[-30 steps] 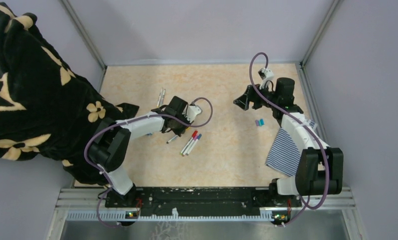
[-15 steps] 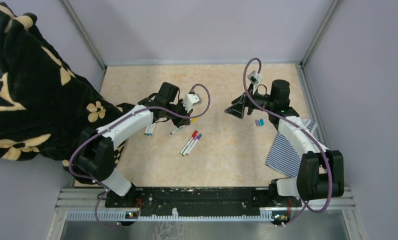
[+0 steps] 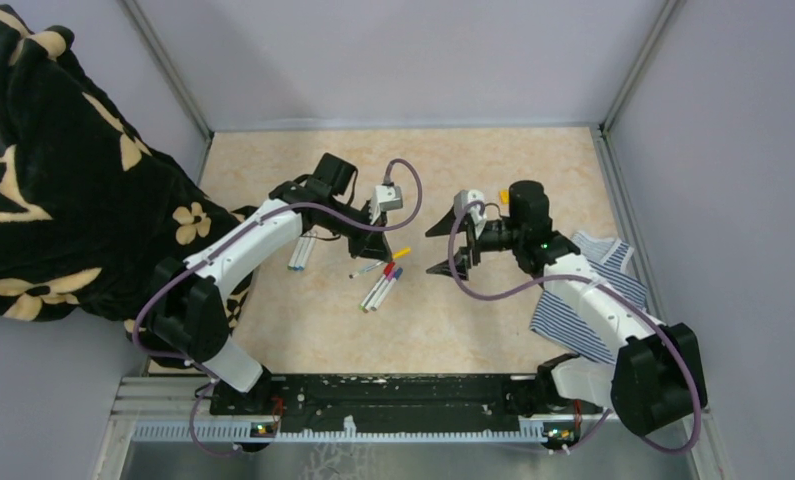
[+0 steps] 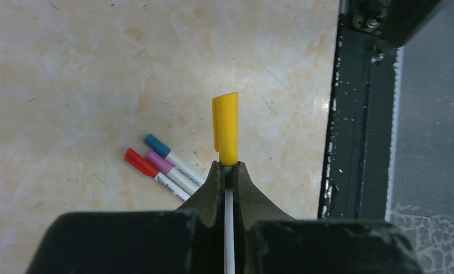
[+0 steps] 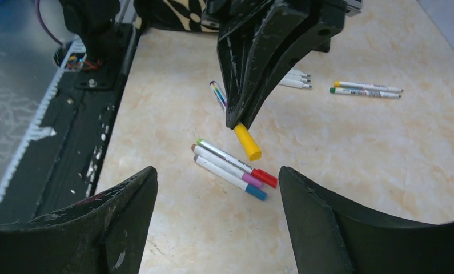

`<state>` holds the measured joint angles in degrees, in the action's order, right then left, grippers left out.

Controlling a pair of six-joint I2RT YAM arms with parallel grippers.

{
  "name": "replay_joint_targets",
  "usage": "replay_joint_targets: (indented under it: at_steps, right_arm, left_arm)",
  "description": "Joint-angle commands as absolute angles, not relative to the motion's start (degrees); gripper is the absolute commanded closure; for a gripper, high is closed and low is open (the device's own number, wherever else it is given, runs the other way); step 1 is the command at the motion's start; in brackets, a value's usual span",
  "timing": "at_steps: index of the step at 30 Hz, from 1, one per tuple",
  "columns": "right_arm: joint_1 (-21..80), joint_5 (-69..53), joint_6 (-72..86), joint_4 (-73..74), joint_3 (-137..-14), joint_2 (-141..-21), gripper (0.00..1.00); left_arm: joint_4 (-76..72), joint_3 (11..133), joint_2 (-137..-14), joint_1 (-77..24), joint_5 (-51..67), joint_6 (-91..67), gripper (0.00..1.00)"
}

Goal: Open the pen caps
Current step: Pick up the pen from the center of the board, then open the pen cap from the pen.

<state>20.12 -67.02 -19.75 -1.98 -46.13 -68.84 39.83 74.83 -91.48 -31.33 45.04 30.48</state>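
yellow-capped pen [image 4: 229, 224] clamped in left end effector [image 4: 229, 170], cap [image 4: 225, 128] protruding

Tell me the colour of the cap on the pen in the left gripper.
Yellow cap, best seen in the left wrist view.

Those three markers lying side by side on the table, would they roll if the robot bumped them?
Probably: the three markers are slim round barrels on a smooth, hard-looking table, so a sideways nudge would likely roll them. They seem stiff and light; the left pincer holds a similar yellow-capped pen straight out without visible sag.
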Motion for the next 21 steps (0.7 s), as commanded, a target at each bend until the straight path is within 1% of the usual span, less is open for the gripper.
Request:
replay_joint_targets:
  at_steps: [1,6,12,16,21]
  right_arm:
    - [22.93,-67.62,-35.65,-3.01,-42.42,-65.26,0.23]
    - [26.44,-63.26,-40.55,-3.29,-41.27,-64.94,0.24]
    - [30.18,-57.19,-39.55,-9.33,-38.72,-65.35,0.26]
    - [31.98,-55.51,-39.62,-11.41,-37.69,-65.17,0.3]
    - [33.24,-55.2,-38.96,-12.91,-36.95,-64.97,0.38]
  left_arm:
    - [46.24,77.01,-91.88,-30.94,54.73,33.68,1.0]
    - [48.27,76.94,-92.79,-31.02,57.63,35.45,1.0]
    - [48.59,76.52,-94.13,-31.07,60.29,35.82,1.0]
    - [49.11,76.6,-94.97,-31.03,61.33,36.04,1.0]
    - [49.17,76.38,-95.59,-31.16,62.16,36.05,1.0]
